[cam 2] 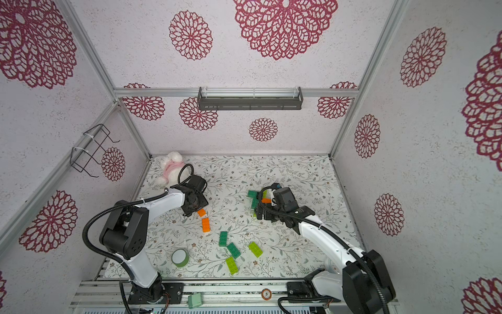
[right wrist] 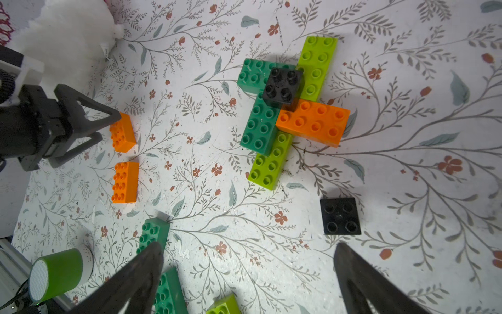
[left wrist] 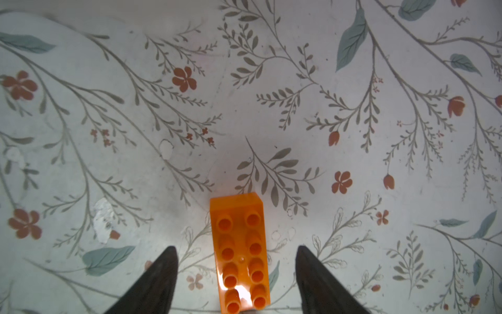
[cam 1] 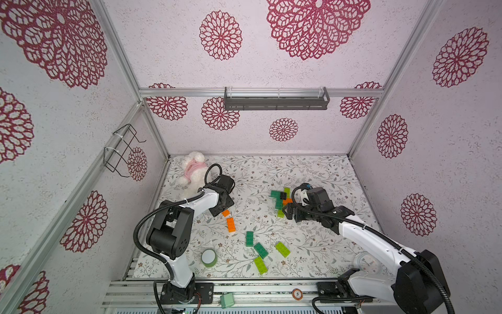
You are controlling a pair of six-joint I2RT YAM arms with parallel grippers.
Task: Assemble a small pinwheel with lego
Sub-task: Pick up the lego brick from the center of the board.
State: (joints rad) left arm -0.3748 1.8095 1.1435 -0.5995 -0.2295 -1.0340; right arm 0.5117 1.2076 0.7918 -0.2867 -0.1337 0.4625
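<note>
Desk (cam 1: 312, 174): floral-patterned surface that carries every item listed below.

Plush toy (cam 1: 193, 168): white with pink, in the far corner on the left arm's side, just behind that arm's wrist.

Tape roll (cam 1: 209, 257): green, standing on end near the left arm's base.

Part-built pinwheel (right wrist: 298, 119): lies on the desk near the middle, toward the right arm's side. Dark green, lime and orange oblong bricks cross one another, with a black square brick pressed on at the hub.

Left tool (left wrist: 235, 247): fingers apart, one on each side of an orange brick (left wrist: 240, 250) that lies flat, studs up. There is a visible gap on both sides and no contact. A second orange brick (cam 1: 231, 225) lies just beside it.

Right tool (right wrist: 247, 244): fingers spread wide and holding nothing, well above the desk beside the pinwheel.

Loose stock: two dark green bricks (cam 1: 249, 238) and two lime bricks (cam 1: 282, 249) lie scattered toward the front edge. One loose black square brick (right wrist: 340, 216) sits on the desk below the right tool, with no contact.
</note>
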